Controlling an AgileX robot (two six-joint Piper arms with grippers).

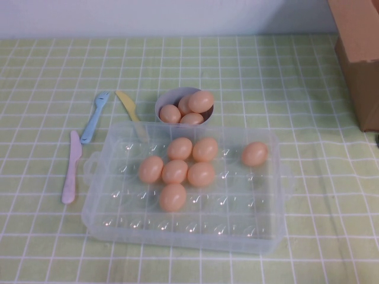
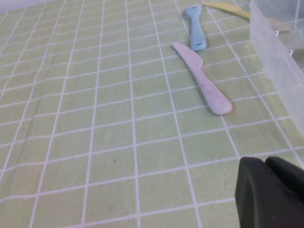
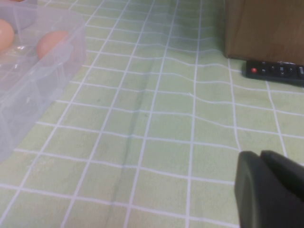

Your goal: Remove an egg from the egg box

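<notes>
The clear plastic egg box (image 1: 95, 204) sits in the middle of the table and holds several peach-orange eggs. A cluster lies left of centre and a lone egg (image 1: 254, 154) lies near the right wall. The box wall also shows in the left wrist view (image 2: 280, 66) and in the right wrist view (image 3: 42, 80), with an egg (image 3: 52, 43) inside. My left gripper (image 2: 264, 159) is shut and empty, over bare cloth left of the box. My right gripper (image 3: 260, 153) is shut and empty, over cloth right of the box. Neither arm shows in the high view.
A pale grey bowl (image 1: 161, 105) with several eggs stands behind the box. A blue fork (image 1: 95, 118), a yellow knife (image 1: 127, 105) and a pink knife (image 1: 71, 168) lie left of it. A cardboard box (image 1: 358, 53) stands at the far right, with a black remote (image 3: 275, 71) beside it.
</notes>
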